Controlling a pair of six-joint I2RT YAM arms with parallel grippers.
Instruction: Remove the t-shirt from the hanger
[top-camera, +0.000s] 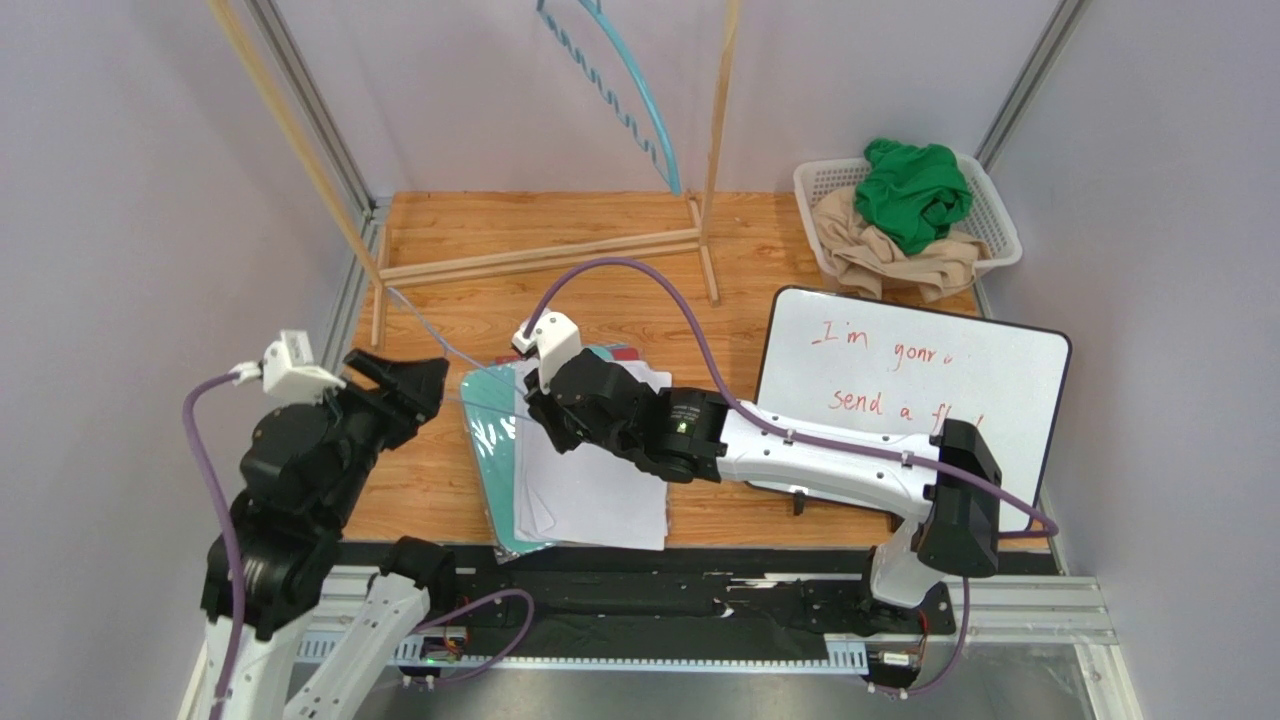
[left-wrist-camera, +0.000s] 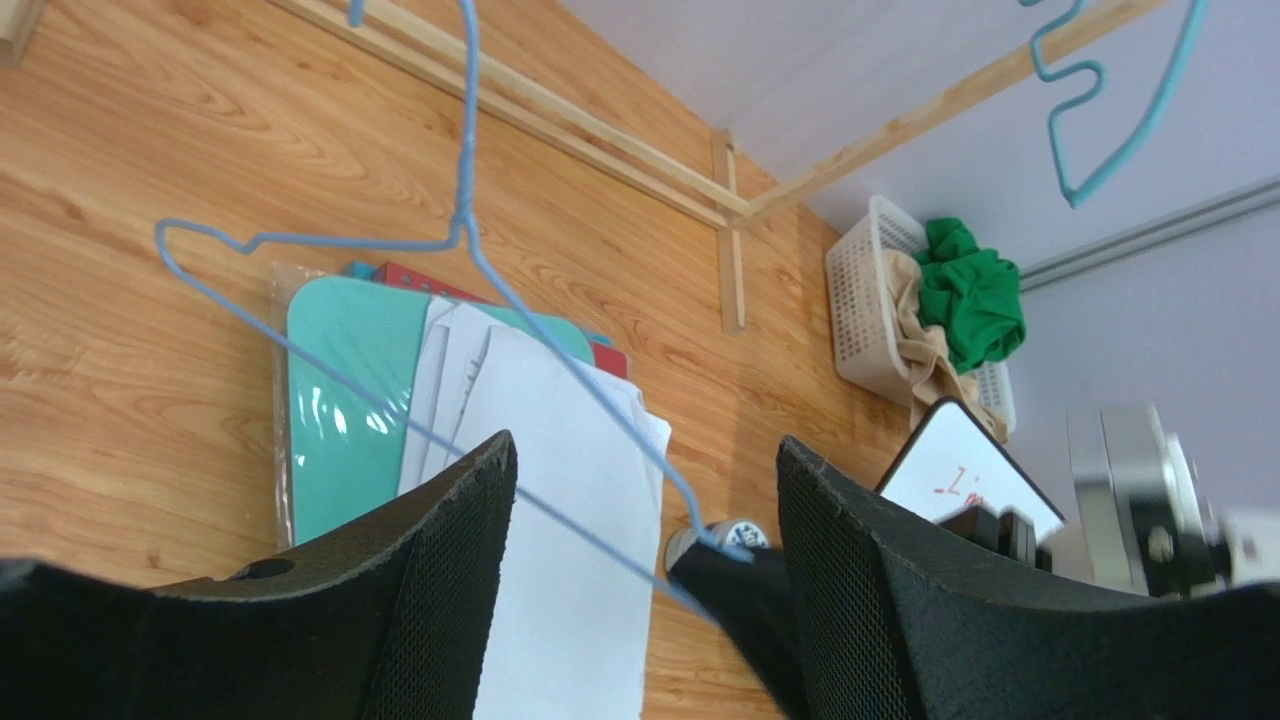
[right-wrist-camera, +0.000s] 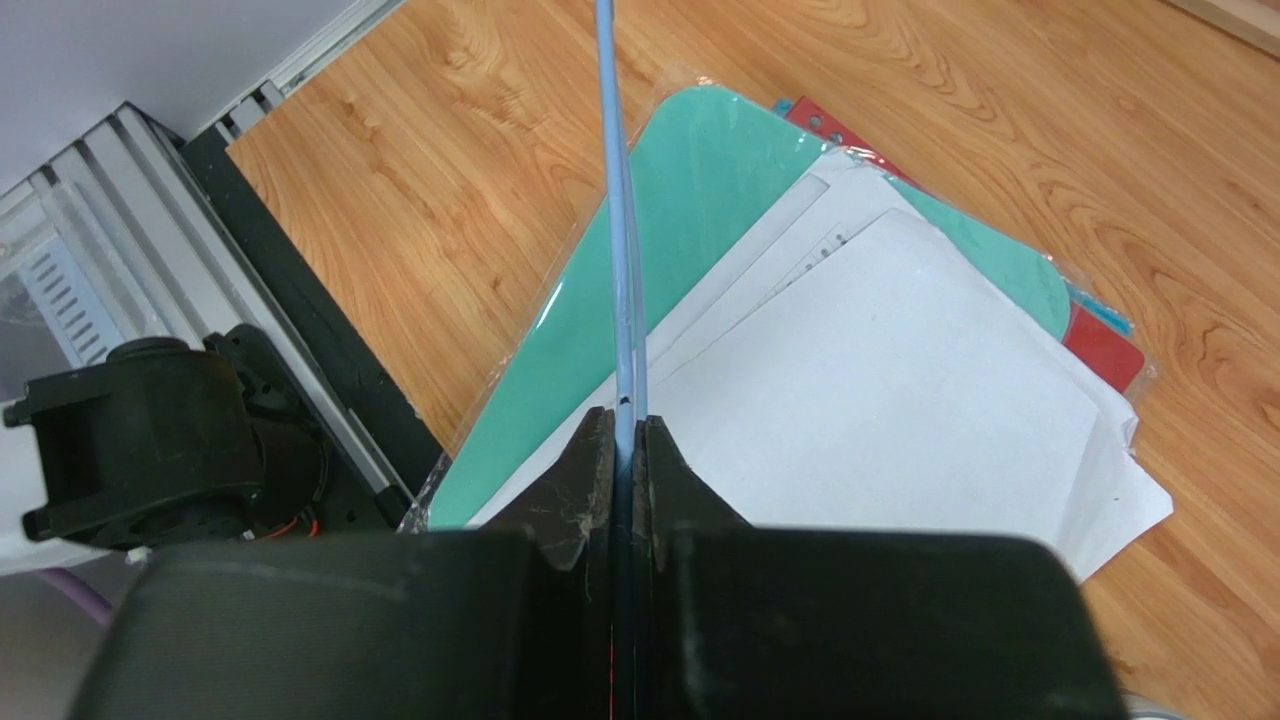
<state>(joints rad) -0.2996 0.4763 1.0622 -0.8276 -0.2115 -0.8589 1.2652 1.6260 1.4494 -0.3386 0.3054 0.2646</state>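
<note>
table (right-wrist-camera: 962, 90): smooth wood | hanger (left-wrist-camera: 458, 228): smooth wire | sheets (right-wrist-camera: 902, 375): matt paper | folder (right-wrist-camera: 706, 165): glossy plastic | basket (top-camera: 996, 222): plastic

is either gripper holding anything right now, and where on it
The right gripper pinches the blue wire hanger at one shoulder corner; left gripper holds nothing.

Paper stack (top-camera: 579, 480): mid-table (top-camera: 451, 225), just behind the arm bases.
Whiteboard (top-camera: 902, 368): 3 o'clock of the stack.
Basket (top-camera: 819, 188): 1 o'clock, holding clothes (top-camera: 909, 195).
Wooden rack (top-camera: 541, 255): 12 o'clock.
Hanger (right-wrist-camera: 613, 195): above the stack, in the right gripper (right-wrist-camera: 628, 435).
Left gripper (left-wrist-camera: 646, 465): 9 o'clock.
</note>
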